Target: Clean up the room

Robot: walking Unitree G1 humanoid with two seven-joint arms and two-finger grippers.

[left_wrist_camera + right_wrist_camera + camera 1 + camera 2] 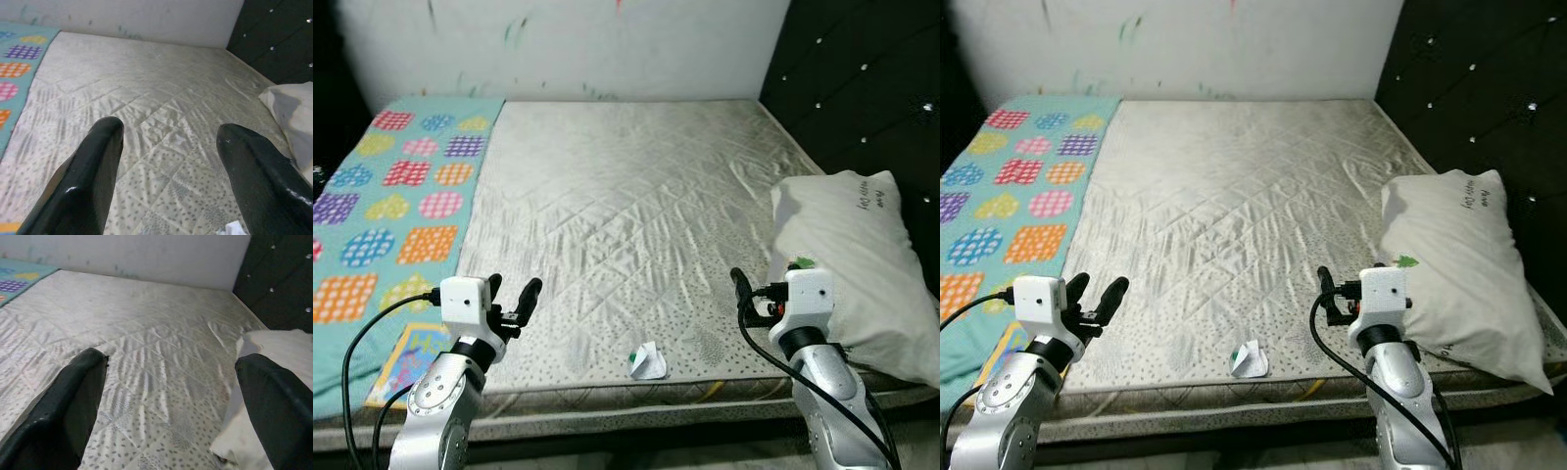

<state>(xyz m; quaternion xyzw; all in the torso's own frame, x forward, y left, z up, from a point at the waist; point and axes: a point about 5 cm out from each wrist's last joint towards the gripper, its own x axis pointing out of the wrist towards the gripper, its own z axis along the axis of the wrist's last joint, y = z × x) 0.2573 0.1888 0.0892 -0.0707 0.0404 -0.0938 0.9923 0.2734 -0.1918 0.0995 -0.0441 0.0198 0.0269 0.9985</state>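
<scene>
Now both arms are raised over the mattress [607,196] edge; left gripper [514,299] and right gripper [171,396] are spread wide, holding nothing, and crumpled paper [647,361] lies between them, shapeless.

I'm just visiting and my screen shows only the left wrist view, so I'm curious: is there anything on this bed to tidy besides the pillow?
Observer: Yes, a crumpled white paper scrap lies near the mattress's front edge.
Operator: Where's the other arm?
Observer: The right end effector hovers open beside the pillow.
Operator: Anything on the quilt?
Observer: A colourful book or card lies at the patterned quilt's near corner, beside the left end effector.
</scene>
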